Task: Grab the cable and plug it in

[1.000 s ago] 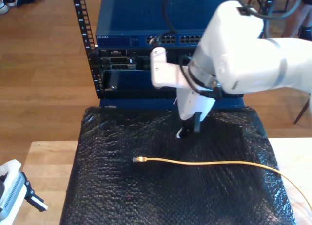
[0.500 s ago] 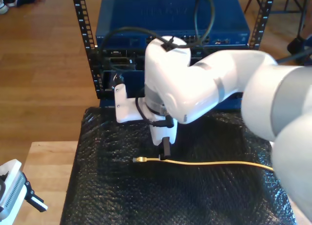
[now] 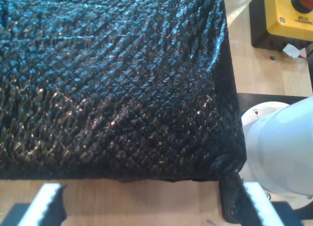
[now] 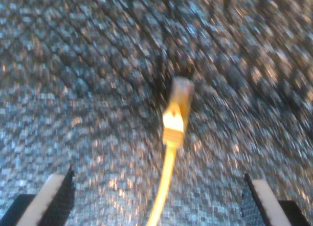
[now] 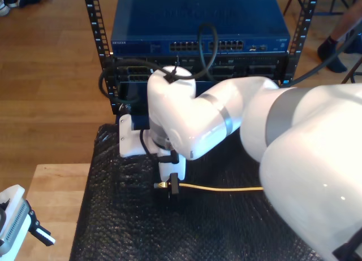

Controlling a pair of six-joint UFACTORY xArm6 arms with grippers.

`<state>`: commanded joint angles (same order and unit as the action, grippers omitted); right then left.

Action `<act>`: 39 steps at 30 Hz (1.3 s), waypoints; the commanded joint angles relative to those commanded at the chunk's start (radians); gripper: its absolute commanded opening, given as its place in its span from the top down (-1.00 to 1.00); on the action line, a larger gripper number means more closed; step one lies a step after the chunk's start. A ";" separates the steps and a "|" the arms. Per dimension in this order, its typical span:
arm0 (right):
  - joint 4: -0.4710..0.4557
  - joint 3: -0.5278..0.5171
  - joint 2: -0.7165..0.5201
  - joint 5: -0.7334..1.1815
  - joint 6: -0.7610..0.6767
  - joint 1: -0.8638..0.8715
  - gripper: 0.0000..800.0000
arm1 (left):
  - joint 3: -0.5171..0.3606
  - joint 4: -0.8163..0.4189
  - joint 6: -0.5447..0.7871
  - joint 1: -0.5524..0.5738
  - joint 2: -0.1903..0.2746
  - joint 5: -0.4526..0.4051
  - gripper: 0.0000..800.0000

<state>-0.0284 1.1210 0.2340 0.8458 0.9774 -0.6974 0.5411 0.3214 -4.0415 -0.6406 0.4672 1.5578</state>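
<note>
The yellow cable (image 5: 226,188) lies across the black bubble mat (image 5: 124,227), and its clear plug (image 5: 161,185) points toward the exterior view's left. My second gripper (image 5: 173,188) hangs low over the cable just behind the plug. In the second wrist view the plug (image 4: 178,96) and cable (image 4: 166,177) run up the middle, blurred. There my second gripper (image 4: 159,199) is open, its fingertips (image 4: 54,194) wide apart on either side of the cable. My first gripper (image 5: 31,227) sits at the exterior view's lower left corner. My first gripper (image 3: 149,206) is open with nothing between its fingers, facing the mat's edge (image 3: 122,174).
A rack behind the mat holds a blue network switch (image 5: 198,24) with a row of ports (image 5: 198,46). Thick black arm cables (image 5: 206,46) loop in front of it. A yellow emergency-stop box (image 3: 288,13) and a white robot base (image 3: 283,147) stand beside the mat.
The second arm has swung toward the exterior view's left and come down, from behind the cable's middle to right over the plug end. The cable and the first gripper have not moved.
</note>
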 joint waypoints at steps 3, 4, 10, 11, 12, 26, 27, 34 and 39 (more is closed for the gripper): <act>0.002 0.002 0.011 -0.002 -0.002 0.002 -0.99 | 0.000 0.000 0.000 -0.002 0.000 0.002 -1.00; 0.002 0.002 0.012 -0.002 -0.002 0.002 -0.99 | 0.000 0.000 0.000 -0.002 0.002 0.000 -1.00; 0.002 0.014 0.023 -0.002 -0.003 0.002 -0.99 | 0.000 0.000 0.000 -0.002 0.002 0.002 -1.00; 0.002 0.014 0.026 -0.002 -0.005 0.002 -0.99 | 0.000 0.000 0.000 -0.002 0.000 0.002 -1.00; 0.002 0.014 0.026 -0.002 -0.015 0.002 -0.99 | 0.000 0.000 0.000 -0.002 0.002 0.002 -1.00; -0.094 0.006 0.031 -0.002 -0.204 -0.017 -0.99 | 0.000 0.000 0.000 -0.002 0.002 0.003 -1.00; -0.094 0.006 0.031 -0.002 -0.206 -0.018 -0.99 | 0.000 0.000 0.000 -0.002 0.002 0.003 -1.00; -0.092 0.011 0.060 0.000 -0.207 -0.018 -0.93 | 0.000 0.000 0.000 -0.002 0.002 0.003 -1.00; -0.092 0.014 0.072 0.000 -0.207 -0.018 -0.83 | 0.000 0.000 0.000 -0.002 0.003 0.005 -1.00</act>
<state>-0.1204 1.1348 0.3061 0.8458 0.7702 -0.7158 0.5411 0.3214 -4.0415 -0.6421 0.4703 1.5624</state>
